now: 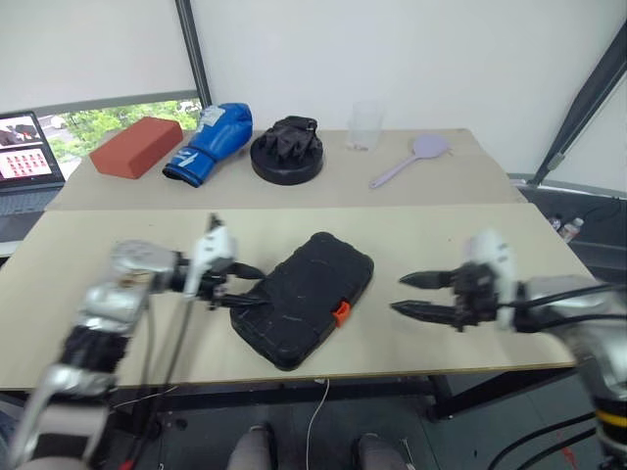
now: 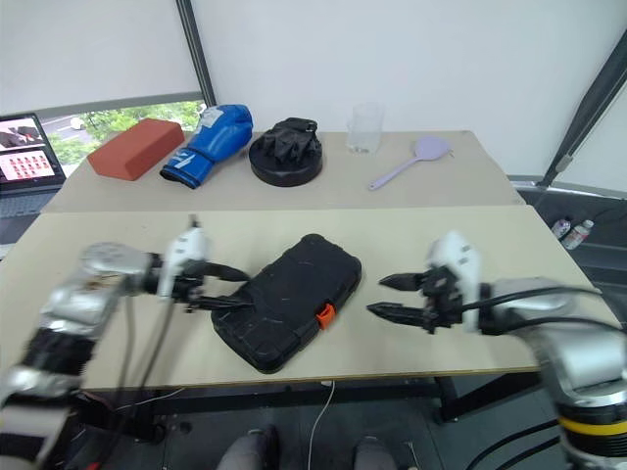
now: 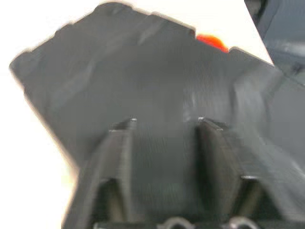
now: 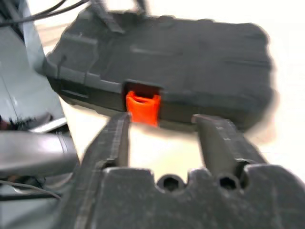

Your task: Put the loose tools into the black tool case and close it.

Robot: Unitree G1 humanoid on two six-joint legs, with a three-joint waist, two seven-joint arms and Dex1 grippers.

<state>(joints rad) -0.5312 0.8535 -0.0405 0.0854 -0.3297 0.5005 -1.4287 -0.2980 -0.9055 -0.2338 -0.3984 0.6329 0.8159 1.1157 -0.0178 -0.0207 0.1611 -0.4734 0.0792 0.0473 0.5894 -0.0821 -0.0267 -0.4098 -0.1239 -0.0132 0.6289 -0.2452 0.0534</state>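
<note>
Black tool case [image 1: 304,309] closed, flat on front table [image 1: 421,338], set diagonally near the front edge; orange latch [image 1: 341,313] on the side facing right gripper [image 1: 423,295]. Left gripper [image 1: 248,286] at the case's left end — fingers apart, tips at or just over the shell edge, contact unclear; nothing held. Right gripper just clear of the case, fingers spread, pointed at the latch side — empty. Back table: red brick [image 1: 136,147], blue boxing glove [image 1: 212,141], round black disc with gloves [image 1: 287,151], clear cup [image 1: 364,125], lilac paddle [image 1: 411,159]; laptop [image 1: 26,157] far left.

The black tool case [image 1: 304,299] is matt textured plastic, its latch [image 1: 341,313] glossy orange.
</note>
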